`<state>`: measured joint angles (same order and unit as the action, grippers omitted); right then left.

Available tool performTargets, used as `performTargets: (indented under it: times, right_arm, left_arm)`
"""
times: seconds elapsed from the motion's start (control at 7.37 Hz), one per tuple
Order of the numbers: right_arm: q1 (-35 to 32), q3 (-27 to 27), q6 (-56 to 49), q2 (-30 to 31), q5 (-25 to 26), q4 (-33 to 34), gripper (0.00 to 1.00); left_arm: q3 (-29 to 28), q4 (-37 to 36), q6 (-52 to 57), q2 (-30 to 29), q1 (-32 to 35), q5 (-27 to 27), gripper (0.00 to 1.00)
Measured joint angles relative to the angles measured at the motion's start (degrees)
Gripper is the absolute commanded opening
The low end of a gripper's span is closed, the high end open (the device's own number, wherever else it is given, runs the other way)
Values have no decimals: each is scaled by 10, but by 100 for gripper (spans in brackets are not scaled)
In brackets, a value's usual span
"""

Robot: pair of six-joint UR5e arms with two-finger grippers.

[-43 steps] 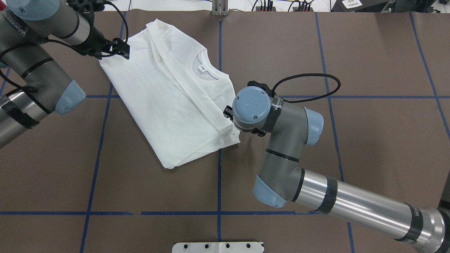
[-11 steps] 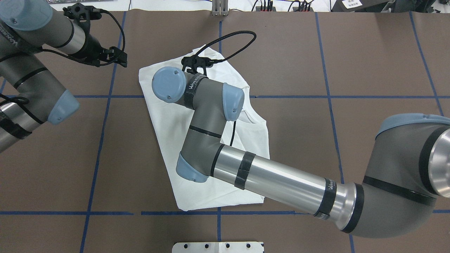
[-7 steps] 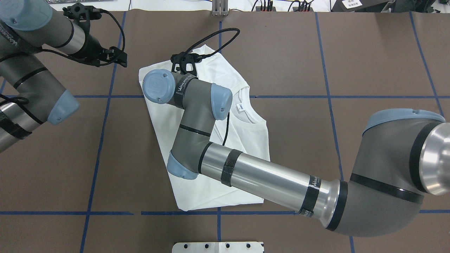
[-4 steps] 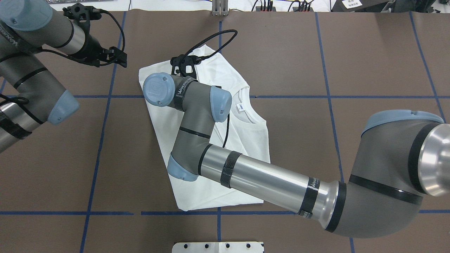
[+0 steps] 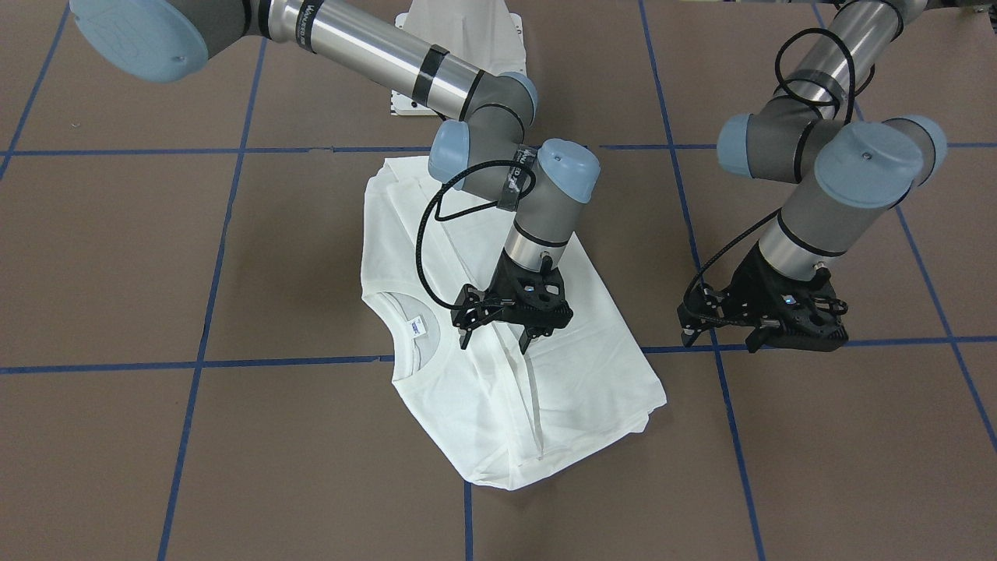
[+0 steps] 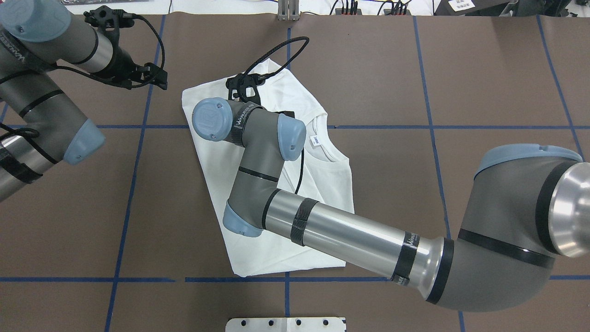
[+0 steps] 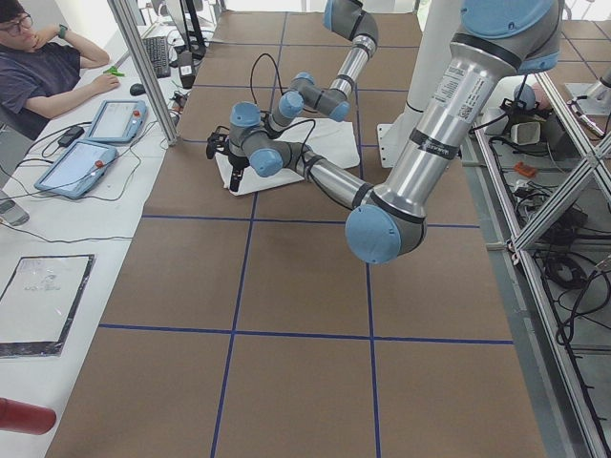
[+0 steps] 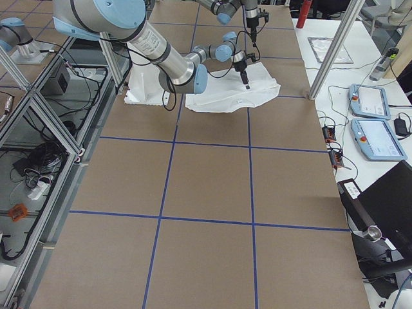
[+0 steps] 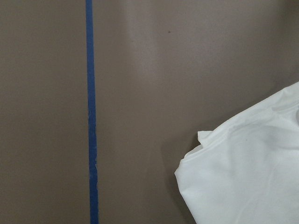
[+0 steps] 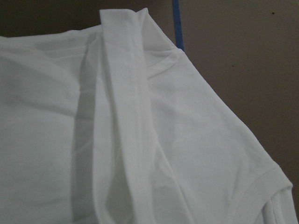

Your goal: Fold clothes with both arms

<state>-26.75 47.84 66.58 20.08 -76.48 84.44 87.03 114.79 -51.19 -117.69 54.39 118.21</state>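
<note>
The white shirt (image 6: 327,180) lies folded on the brown table, neck and small label (image 6: 315,139) facing up; the front view shows it (image 5: 580,374) with a folded sleeve strip (image 10: 124,135) along its middle. My right arm reaches across it. The right gripper (image 5: 494,343) stands open just above the shirt beside the neck, nothing between its fingers. The left gripper (image 6: 159,77) hangs open over bare table left of the shirt, apart from it. Only the shirt's corner (image 9: 243,172) enters the left wrist view.
Blue tape lines (image 6: 133,184) grid the brown table. The white base plate (image 6: 286,324) sits at the near edge. A person (image 7: 38,67) sits at a side bench with two tablets (image 7: 91,157) beyond the far edge.
The shirt has been swung round and shifted right since the oldest frame, and the right arm has reached across it. In the last second the right wrist edged slightly right; the left arm stayed still.
</note>
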Motion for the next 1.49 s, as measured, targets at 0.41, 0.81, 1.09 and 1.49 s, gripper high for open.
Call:
performTargets:
  times: [0.41, 0.81, 1.09, 1.49]
  right_arm:
    - [-18, 0, -63, 1, 0, 30, 100]
    - [-46, 4, -120, 16, 0, 62, 100]
    - [-69, 6, -164, 39, 1, 61, 100]
    - [-81, 58, -163, 46, -35, 58, 100]
  left_arm:
    - [1, 0, -4, 0, -2, 0, 100]
    - [2, 0, -6, -1, -3, 0, 100]
    - [1, 0, -6, -1, -5, 0, 100]
    - [0, 0, -4, 0, -6, 0, 100]
